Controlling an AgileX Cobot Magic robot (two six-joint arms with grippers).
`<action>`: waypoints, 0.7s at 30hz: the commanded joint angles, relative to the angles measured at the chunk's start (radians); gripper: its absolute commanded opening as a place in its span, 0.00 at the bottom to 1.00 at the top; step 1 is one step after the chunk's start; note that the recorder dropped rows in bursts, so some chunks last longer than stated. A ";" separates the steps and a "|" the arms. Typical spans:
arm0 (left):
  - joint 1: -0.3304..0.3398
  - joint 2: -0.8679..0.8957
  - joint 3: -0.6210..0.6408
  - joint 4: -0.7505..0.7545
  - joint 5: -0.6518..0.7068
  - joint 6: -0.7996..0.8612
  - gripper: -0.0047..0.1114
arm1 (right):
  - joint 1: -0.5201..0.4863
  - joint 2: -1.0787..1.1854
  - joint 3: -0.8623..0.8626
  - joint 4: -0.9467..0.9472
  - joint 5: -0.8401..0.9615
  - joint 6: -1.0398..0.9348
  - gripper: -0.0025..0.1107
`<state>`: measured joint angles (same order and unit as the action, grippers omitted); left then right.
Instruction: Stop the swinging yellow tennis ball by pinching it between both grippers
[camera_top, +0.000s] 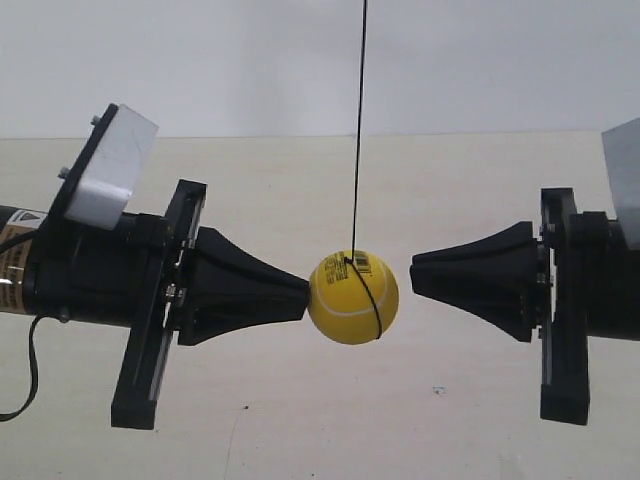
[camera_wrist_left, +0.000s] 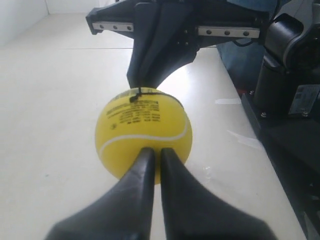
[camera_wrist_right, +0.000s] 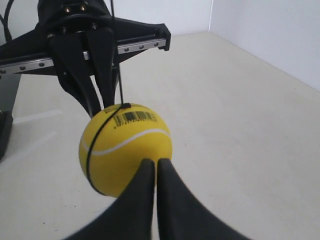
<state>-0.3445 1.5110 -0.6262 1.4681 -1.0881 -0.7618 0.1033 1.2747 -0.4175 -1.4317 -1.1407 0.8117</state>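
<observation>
Ball (camera_top: 353, 297) between opposed fingers (camera_top: 250, 285)

Exterior view: bright, even, diffuse light fills the frame. The pale wall (camera_top: 250, 60) across the upper part and the cream table (camera_top: 300, 420) below look washed out, with no hard shadows anywhere. The yellow tennis ball (camera_top: 353, 297) at centre is sharp, with soft shading on its underside.

Left wrist view: the left gripper (camera_wrist_left: 152, 152), close to the lens, is blurred. The ball's small print is slightly soft, and white glare lies on the glossy table.

Right wrist view: the right gripper (camera_wrist_right: 151, 162) is likewise out of focus, while the ball's barcode shows fairly clearly.
</observation>
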 joint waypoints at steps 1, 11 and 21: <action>-0.005 -0.001 -0.003 -0.042 0.047 0.002 0.08 | -0.002 -0.007 -0.004 0.057 0.008 -0.040 0.02; -0.005 -0.167 -0.028 -0.127 0.127 -0.029 0.08 | -0.002 -0.009 -0.063 0.105 0.021 -0.029 0.02; -0.005 -0.539 -0.037 -0.123 0.558 -0.195 0.08 | -0.002 -0.134 -0.229 0.142 0.130 0.035 0.02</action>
<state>-0.3445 1.0455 -0.6588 1.3559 -0.6405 -0.9125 0.1033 1.2078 -0.6076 -1.3172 -1.0967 0.8097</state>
